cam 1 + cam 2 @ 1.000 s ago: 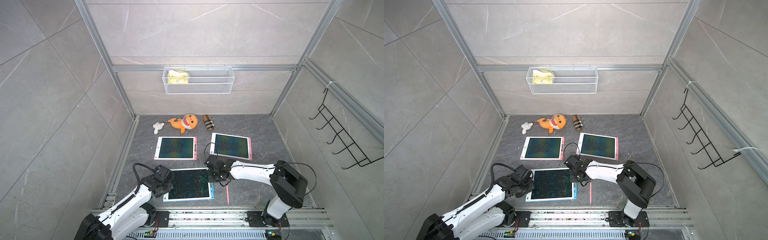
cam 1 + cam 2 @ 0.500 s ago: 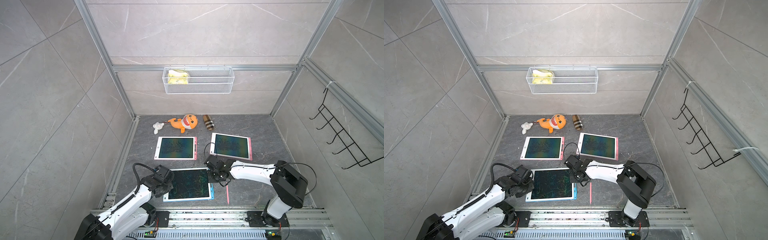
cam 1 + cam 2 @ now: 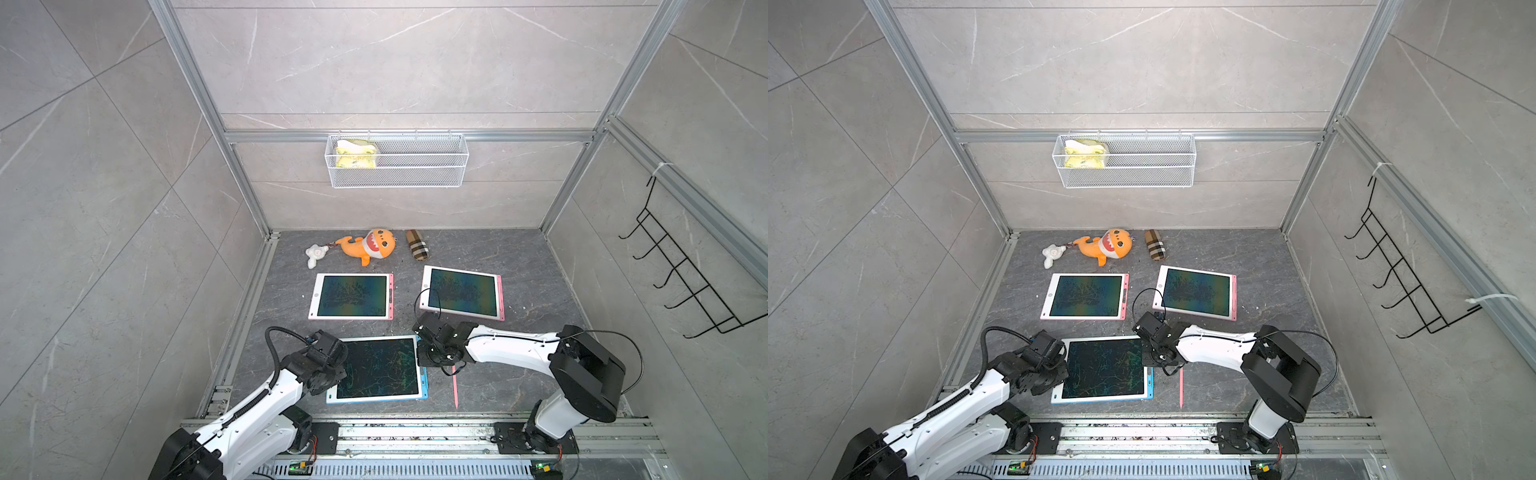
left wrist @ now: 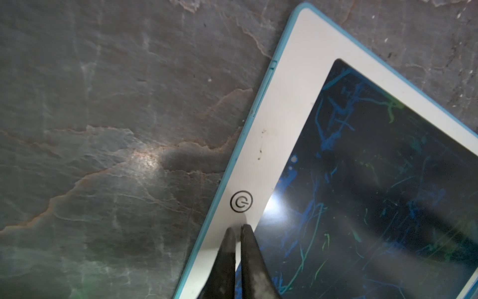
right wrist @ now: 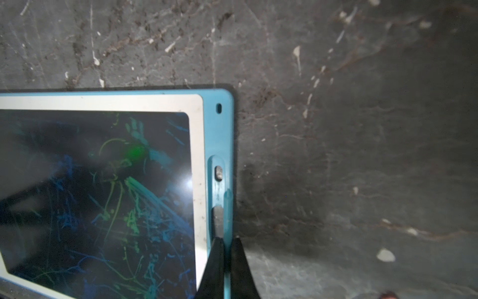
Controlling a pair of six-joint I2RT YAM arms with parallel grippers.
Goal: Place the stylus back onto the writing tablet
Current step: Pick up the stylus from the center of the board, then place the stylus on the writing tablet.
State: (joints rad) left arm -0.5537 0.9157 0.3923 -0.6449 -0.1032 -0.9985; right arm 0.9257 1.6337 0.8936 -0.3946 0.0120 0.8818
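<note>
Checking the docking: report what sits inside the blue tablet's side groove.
The blue stylus, pinched by the right gripper, lies along the groove beside two grey metal pieces. The fingers hide the rest.

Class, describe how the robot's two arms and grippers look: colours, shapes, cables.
The left arm and right arm have white shells and black joint housings. A black cable loops at each wrist. The left gripper and right gripper end in two slim, tapering black jaws.
</note>
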